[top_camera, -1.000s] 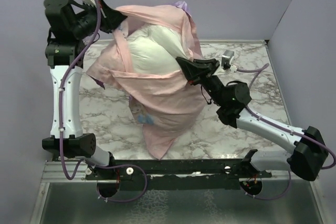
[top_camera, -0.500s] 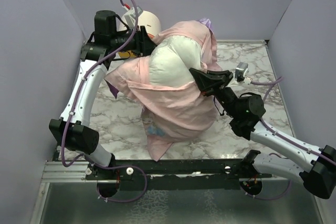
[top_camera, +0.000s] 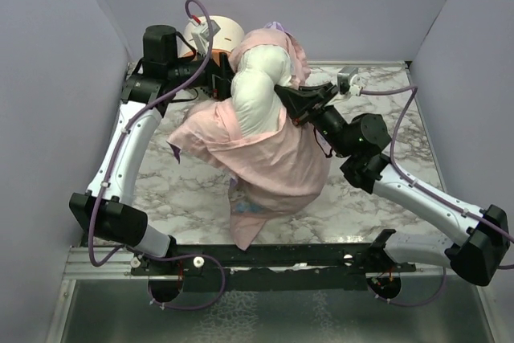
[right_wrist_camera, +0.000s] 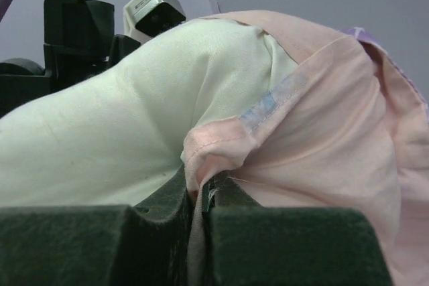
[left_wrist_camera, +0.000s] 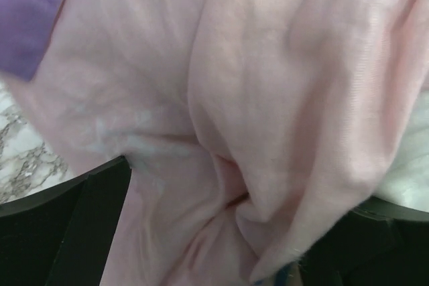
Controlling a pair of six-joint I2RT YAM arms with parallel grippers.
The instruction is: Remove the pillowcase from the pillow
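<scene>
On the left, my left gripper sits against the far flank of the bundle with its fingers spread wide. In its wrist view pale pink cloth sags between them, pinched by neither. Just behind it stands a round cream drawer unit.

In the middle, the pillow stands on end over the table, its off-white upper part bare and arched. The pillowcase hangs bunched around the lower part, turned so that mostly plain pink shows, with a scrap of purple at the top and a bit of print near the bottom tip.

On the right, my right gripper is pressed shut on a hem fold of the pillowcase, hard against the pillow.

I judge the job about half done: 1 end is out, and the covered end has yet to be drawn free.
</scene>
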